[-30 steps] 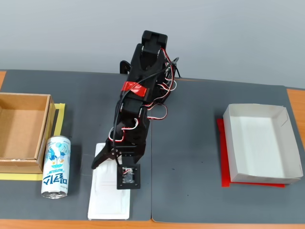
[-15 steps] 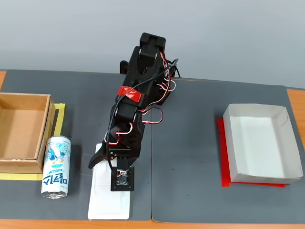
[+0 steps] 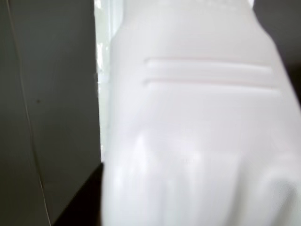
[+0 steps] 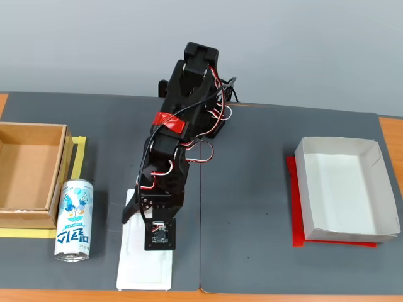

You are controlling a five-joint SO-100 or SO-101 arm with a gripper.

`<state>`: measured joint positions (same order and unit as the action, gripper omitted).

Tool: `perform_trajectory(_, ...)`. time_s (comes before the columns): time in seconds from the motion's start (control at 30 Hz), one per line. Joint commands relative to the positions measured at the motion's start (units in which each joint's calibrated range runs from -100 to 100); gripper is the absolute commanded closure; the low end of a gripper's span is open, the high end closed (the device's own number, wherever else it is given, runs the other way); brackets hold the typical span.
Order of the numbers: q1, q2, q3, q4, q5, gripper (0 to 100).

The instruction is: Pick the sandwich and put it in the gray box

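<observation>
Close up, the wrist view is filling with the long flat white plastic sandwich package (image 3: 197, 132), blurred, two shallow ridges running across it. Seen from the fixed view, it (image 4: 143, 267) is lying on the dark grey table mat (image 4: 252, 189), well apart from the pale grey card tray (image 4: 345, 189). The black gripper (image 4: 141, 217) is hanging over its far end; the jaws are standing open, but I cannot tell just how wide.

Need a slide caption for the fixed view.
SO-100 arm poised over the white sandwich, drink can to its left, empty gray box at right.
</observation>
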<state>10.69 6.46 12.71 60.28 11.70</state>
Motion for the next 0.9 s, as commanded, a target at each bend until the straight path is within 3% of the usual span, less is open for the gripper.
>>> perform_trajectory(0.0, 0.47, -0.14, 0.36, -0.21, 0.26, 81)
perform_trajectory(0.17, 0.47, -0.23, 0.36, -0.21, 0.26, 99)
perform_trajectory(0.53, 1.81, -0.90, 0.91, -0.21, 0.26, 98)
perform_trajectory(0.87, -1.02, -12.26, 0.91, -0.21, -0.21, 98)
